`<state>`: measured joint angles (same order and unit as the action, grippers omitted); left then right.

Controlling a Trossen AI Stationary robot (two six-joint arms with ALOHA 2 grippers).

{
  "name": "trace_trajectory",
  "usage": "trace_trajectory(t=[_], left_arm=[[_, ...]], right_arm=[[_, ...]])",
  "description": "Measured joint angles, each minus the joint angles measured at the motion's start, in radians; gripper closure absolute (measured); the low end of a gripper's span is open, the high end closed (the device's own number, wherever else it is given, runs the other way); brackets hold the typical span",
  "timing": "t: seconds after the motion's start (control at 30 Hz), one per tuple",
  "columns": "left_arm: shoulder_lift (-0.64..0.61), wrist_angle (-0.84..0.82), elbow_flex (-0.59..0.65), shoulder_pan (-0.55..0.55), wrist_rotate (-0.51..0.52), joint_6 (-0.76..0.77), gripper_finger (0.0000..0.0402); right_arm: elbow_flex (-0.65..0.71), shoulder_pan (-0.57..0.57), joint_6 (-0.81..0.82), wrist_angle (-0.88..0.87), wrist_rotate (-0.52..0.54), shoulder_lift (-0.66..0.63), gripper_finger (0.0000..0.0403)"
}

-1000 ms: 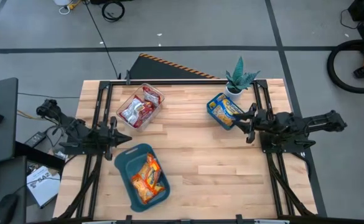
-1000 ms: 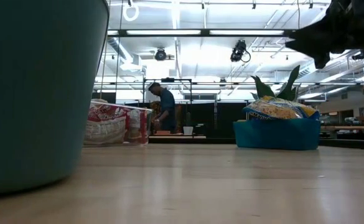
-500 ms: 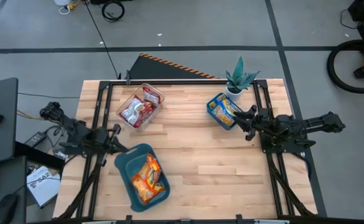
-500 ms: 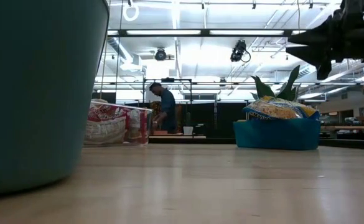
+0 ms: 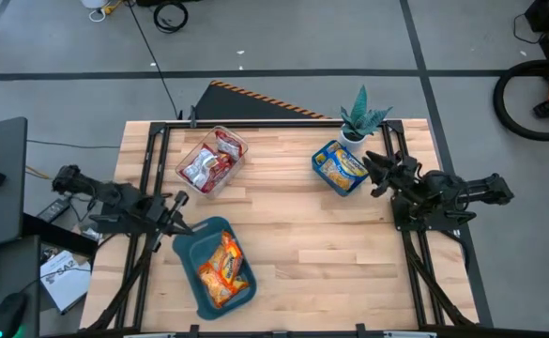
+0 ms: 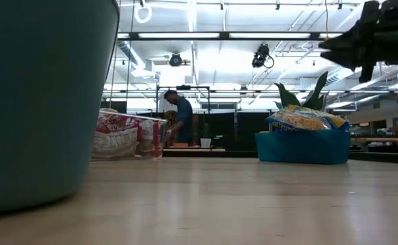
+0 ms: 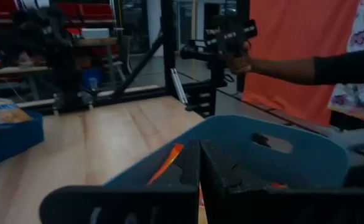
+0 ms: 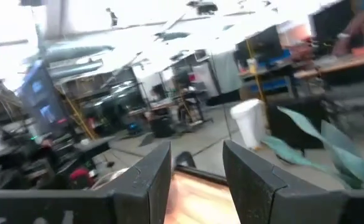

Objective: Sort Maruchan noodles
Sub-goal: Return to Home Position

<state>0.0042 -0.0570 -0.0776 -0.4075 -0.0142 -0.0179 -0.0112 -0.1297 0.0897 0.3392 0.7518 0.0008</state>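
Observation:
Red packets [image 5: 208, 161] lie in a clear bin at the far left and show in the low view [image 6: 120, 136]. Orange packets [image 5: 222, 268] fill a teal tray [image 5: 188, 242] near the near edge. Blue-and-yellow packets [image 5: 342, 165] lie heaped in a blue tray [image 6: 301, 146] at the far right. My left gripper [image 5: 181, 219] is shut and hovers at the teal tray's far-left rim [image 7: 262, 129]; its fingers [image 7: 199, 168] meet. My right gripper [image 5: 373, 169] is open [image 8: 197, 168], raised above the table [image 6: 326, 45] just right of the blue tray.
A potted plant [image 5: 360, 117] stands at the far edge behind the blue tray. Bare wood [image 5: 302, 221] spans the middle of the table. Black frame rails [image 5: 150, 160] run along both sides. A person's hand and sleeve [image 7: 294, 67] show beyond the table in the left wrist view.
My right gripper has drawn back toward the table's right edge, away from the blue tray, and tipped upward. My left gripper has moved a little toward the near edge, to the teal tray's rim. No packet has moved.

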Motion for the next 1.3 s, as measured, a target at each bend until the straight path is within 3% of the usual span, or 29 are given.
trace_trajectory(t=[0.17,0.37,0.47,0.73,1.3], left_arm=[[0.0,0.034,0.009,0.115,-0.071,0.009,0.04],[0.013,0.102,0.068,0.172,-0.063,0.006,0.0398],[0.023,0.101,0.069,0.182,-0.005,0.018,0.0388],[0.022,0.102,0.069,0.181,0.015,0.354,0.0371],[0.022,0.104,0.07,0.181,0.017,0.373,0.0368]], right_arm=[[0.005,0.014,0.086,-0.061,0.015,0.007,0.0251],[0.005,0.014,0.195,-0.053,0.009,0.01,0.0251],[0.005,0.014,0.195,-0.047,0.006,0.01,0.0251],[0.005,0.014,0.196,-0.037,0.006,0.01,0.0251],[0.005,0.014,0.196,-0.035,0.005,0.01,0.0251]])
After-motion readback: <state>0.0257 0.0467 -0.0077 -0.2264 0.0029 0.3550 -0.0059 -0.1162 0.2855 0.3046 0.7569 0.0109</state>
